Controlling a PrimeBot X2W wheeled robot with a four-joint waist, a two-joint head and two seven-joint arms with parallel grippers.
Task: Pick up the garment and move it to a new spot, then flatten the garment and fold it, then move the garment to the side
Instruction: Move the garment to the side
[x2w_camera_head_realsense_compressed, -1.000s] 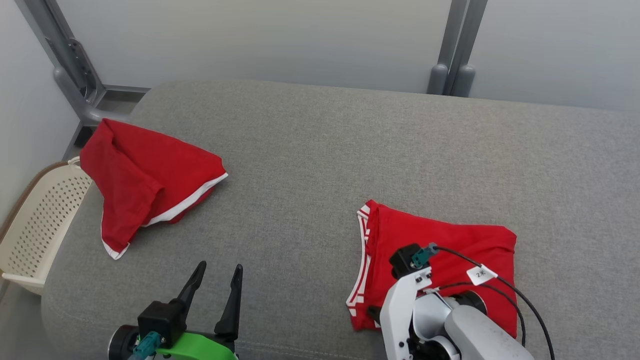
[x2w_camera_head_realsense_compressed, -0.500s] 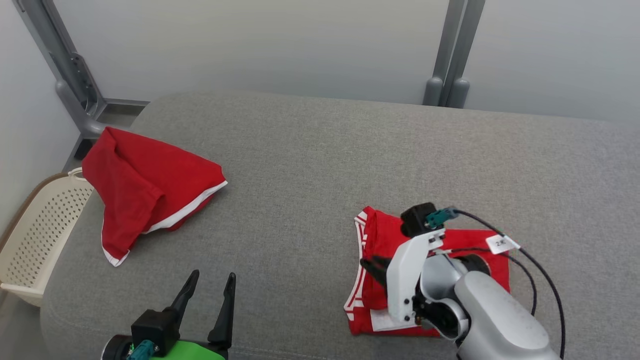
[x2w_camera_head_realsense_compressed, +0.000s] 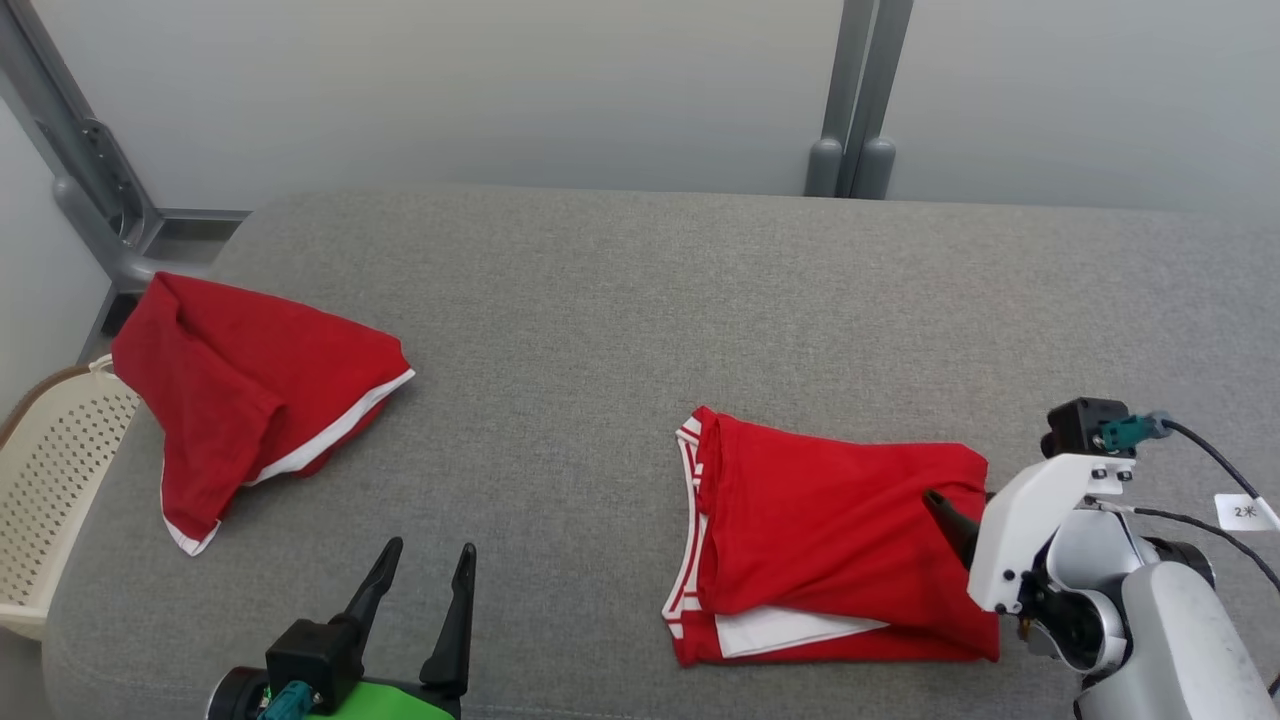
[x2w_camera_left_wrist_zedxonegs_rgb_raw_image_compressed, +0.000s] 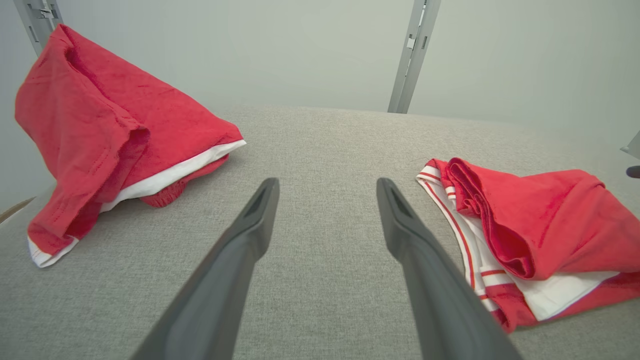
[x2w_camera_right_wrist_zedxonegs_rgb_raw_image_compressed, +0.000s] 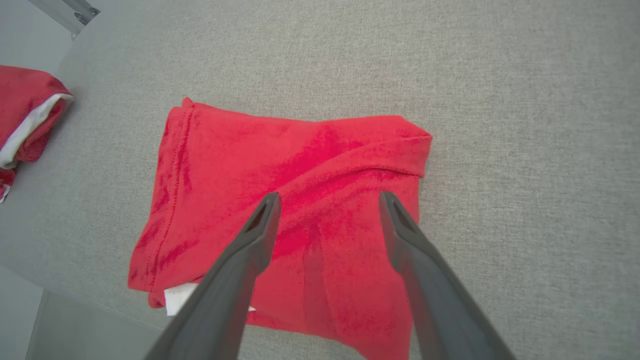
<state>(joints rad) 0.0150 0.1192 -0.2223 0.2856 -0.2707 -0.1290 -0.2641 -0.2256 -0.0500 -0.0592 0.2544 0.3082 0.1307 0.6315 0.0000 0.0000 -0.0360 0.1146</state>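
Observation:
The garment (x2w_camera_head_realsense_compressed: 830, 540) is red with white striped trim and lies folded on the grey cushion (x2w_camera_head_realsense_compressed: 640, 320), right of centre near the front edge. A white inner layer peeks out at its front. My right gripper (x2w_camera_head_realsense_compressed: 945, 510) hovers at its right edge, pointing left. In the right wrist view the right gripper (x2w_camera_right_wrist_zedxonegs_rgb_raw_image_compressed: 330, 197) is open just above the red garment (x2w_camera_right_wrist_zedxonegs_rgb_raw_image_compressed: 300, 210), with nothing between the fingers. My left gripper (x2w_camera_head_realsense_compressed: 430, 548) stands open and empty at the front left. The left wrist view has the left gripper (x2w_camera_left_wrist_zedxonegs_rgb_raw_image_compressed: 327, 185) over bare cushion and the garment (x2w_camera_left_wrist_zedxonegs_rgb_raw_image_compressed: 540, 225) to its right.
A second red garment (x2w_camera_head_realsense_compressed: 240, 410) with a white hem lies crumpled at the cushion's left end, partly over the edge. A cream perforated basket (x2w_camera_head_realsense_compressed: 50, 480) stands beside that end. Grey metal posts (x2w_camera_head_realsense_compressed: 850, 100) rise behind the cushion against a pale wall.
My right gripper has opened, let go of the folded garment and drawn back to its right edge. The head camera has turned, shifting the whole picture left. The left gripper has stayed put.

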